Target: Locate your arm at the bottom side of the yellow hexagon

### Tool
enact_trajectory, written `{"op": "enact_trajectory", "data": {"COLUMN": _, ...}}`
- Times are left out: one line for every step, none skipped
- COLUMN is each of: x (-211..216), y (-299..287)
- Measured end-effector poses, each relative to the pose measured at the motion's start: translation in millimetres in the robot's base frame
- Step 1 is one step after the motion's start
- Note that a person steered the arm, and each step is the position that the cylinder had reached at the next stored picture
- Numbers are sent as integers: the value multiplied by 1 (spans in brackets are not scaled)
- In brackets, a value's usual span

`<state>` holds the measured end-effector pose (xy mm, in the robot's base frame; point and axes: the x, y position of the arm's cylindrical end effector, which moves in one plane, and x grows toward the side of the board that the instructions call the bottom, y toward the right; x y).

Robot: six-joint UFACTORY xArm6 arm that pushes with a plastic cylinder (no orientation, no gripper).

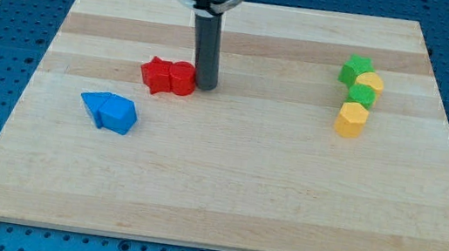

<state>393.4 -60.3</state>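
Note:
The yellow hexagon (351, 120) lies at the view's right, lowest in a short column of blocks. Above it are a green round block (362, 95), a yellow round block (371, 82) and a green star-like block (356, 69). My tip (205, 85) rests on the board left of centre, touching the right side of two red blocks (168, 76). It is far to the view's left of the yellow hexagon and slightly higher in the view.
Two blue blocks (109, 111) lie together at the view's left, below the red ones. The wooden board (225, 187) sits on a blue perforated table, its edges showing on all sides.

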Motion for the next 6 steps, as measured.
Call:
{"op": "enact_trajectory", "data": {"x": 0, "y": -3}}
{"op": "enact_trajectory", "data": {"x": 16, "y": 48}}
{"op": "enact_trajectory", "data": {"x": 53, "y": 111}}
{"op": "enact_trajectory", "data": {"x": 89, "y": 174}}
{"op": "enact_trajectory", "data": {"x": 101, "y": 259}}
{"op": "enact_trajectory", "data": {"x": 45, "y": 357}}
